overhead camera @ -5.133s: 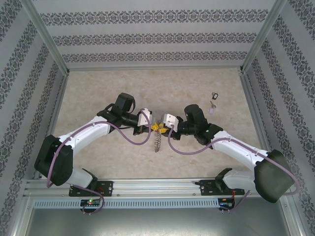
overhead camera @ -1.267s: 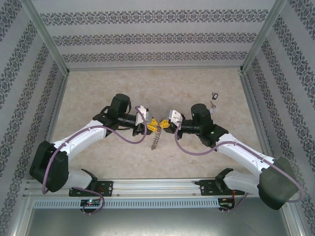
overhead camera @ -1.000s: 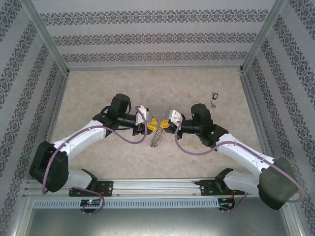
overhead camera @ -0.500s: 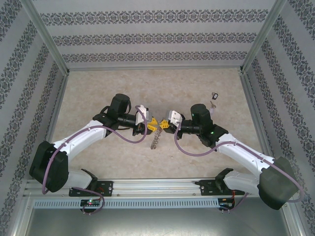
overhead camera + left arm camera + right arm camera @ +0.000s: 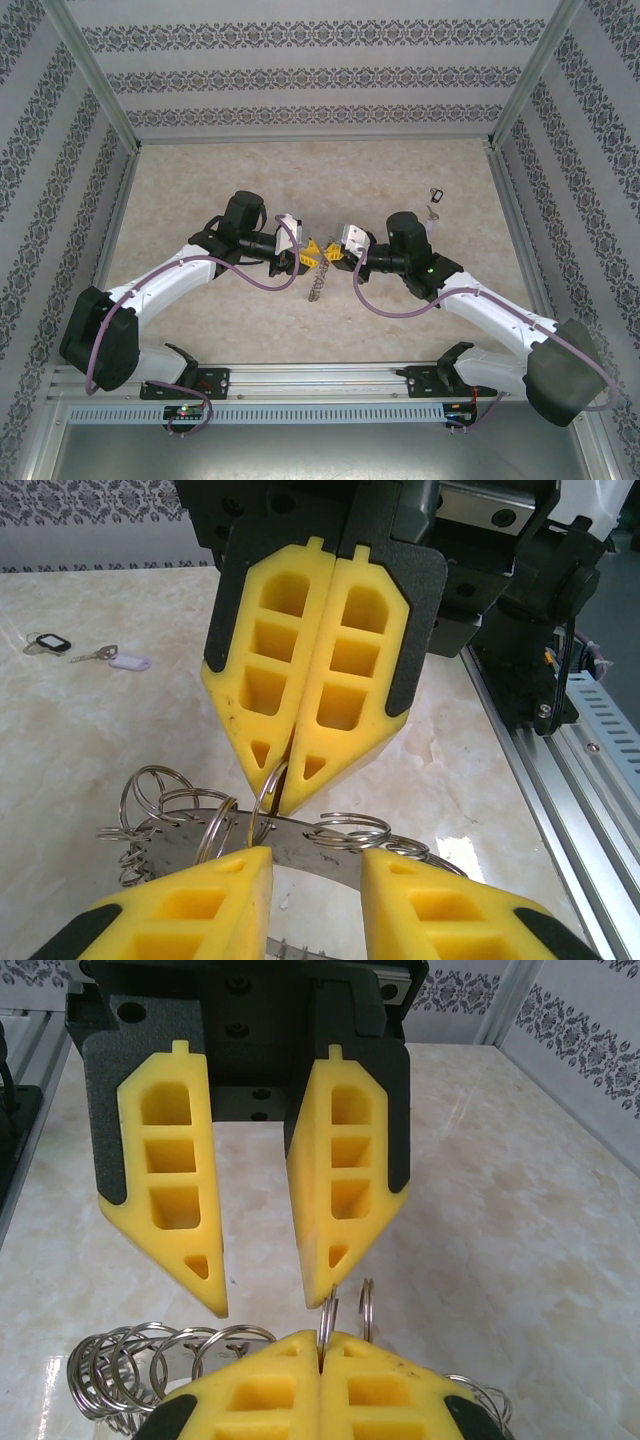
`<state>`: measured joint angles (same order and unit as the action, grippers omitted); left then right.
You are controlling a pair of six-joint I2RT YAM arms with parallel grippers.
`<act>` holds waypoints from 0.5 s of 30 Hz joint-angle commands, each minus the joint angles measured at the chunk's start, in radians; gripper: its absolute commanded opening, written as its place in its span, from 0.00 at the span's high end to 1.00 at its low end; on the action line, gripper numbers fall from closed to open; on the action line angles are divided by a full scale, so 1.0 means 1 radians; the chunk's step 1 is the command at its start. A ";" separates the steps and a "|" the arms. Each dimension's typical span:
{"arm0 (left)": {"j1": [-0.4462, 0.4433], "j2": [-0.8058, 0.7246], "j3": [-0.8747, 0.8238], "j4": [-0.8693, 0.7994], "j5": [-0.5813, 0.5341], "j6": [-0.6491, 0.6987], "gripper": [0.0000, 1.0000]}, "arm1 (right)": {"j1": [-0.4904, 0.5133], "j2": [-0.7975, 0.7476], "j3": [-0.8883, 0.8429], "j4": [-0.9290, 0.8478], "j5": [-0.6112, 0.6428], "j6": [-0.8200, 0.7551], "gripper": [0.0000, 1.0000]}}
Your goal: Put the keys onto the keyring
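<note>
Near edge first. I'm watching both arms reach in from their bases and meet nose to nose over the middle of the table (image 5: 200, 180).

The left gripper (image 5: 315, 865) is standing part open, pads apart, carrying nothing. The right gripper (image 5: 322, 1350) is squeezing fully shut on one small loop of the keyring (image 5: 316, 283). That loop is standing up edge-on just in front of the left's open gap. The rest of the keyring, a flat band crowded with small loops, is trailing from the pinch back toward the near edge.

Farther out, the keys (image 5: 96, 655) are lying flat on the table with a black fob (image 5: 50, 642) and a pale tag (image 5: 130, 662) beside them. They are well apart from the keyring. From the pinch point they are sitting beyond and off to the right, toward the right wall and past the right arm's wrist.

The bunch seems to be running roughly near-to-far in the overhead view, though it is too small there for me to be sure.

I'm judging the right arm much the nearer, but it is busy holding the loop. The left is free and farther off, so it would be crossing in front of the right to fetch. No key from that bunch is at the loop yet, so the threading is waiting on a fetch.
</note>
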<state>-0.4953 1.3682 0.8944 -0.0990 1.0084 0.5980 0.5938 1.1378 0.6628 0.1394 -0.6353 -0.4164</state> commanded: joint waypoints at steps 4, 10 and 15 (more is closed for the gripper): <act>0.008 -0.032 -0.003 -0.014 -0.038 0.025 0.70 | 0.013 -0.016 0.005 0.036 -0.020 0.005 1.00; 0.010 -0.042 -0.014 0.015 -0.080 0.007 0.71 | 0.012 -0.013 -0.002 0.042 -0.018 0.004 1.00; 0.012 -0.048 -0.022 0.045 -0.068 -0.016 0.70 | 0.012 -0.009 0.003 0.043 -0.034 0.004 1.00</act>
<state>-0.4908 1.3430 0.8841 -0.0929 0.9329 0.5976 0.5938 1.1378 0.6628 0.1398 -0.6300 -0.4168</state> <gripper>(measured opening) 0.297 0.059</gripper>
